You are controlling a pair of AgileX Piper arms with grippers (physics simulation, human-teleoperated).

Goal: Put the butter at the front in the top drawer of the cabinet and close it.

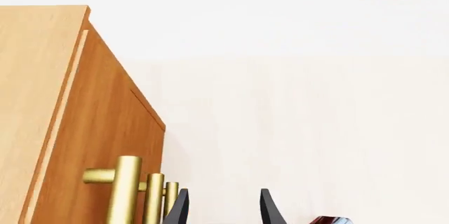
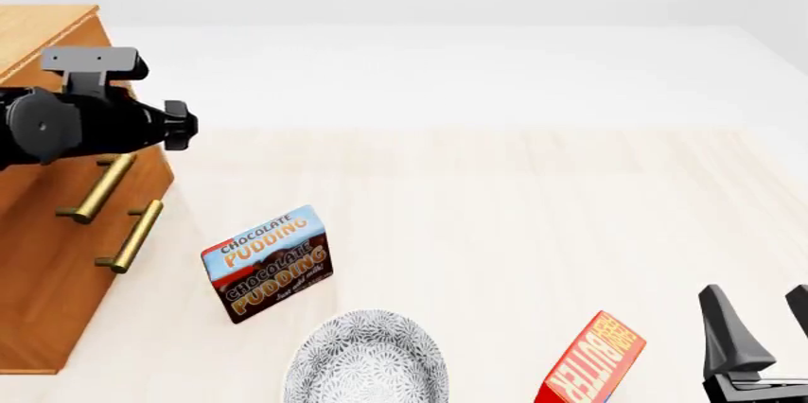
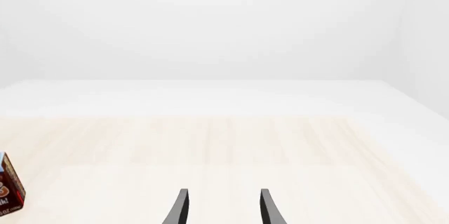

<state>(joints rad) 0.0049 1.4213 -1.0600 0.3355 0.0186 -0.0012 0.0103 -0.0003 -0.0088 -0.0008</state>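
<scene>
The butter, a red box with an orange face, stands tilted at the front right of the table. My right gripper is open and empty just to its right, apart from it; its fingers show spread in the right wrist view. The cabinet stands at the far left. The top drawer's brass handle sits above the lower drawer's handle, and both drawers look shut. My left arm hovers in front of the cabinet's top. My left gripper is open and empty beside the brass handles.
A "Chocolate Pudding" box stands right of the cabinet; its edge shows in the right wrist view. A patterned grey plate lies at the front centre. A dark red edge shows in the left wrist view; I cannot tell what it is.
</scene>
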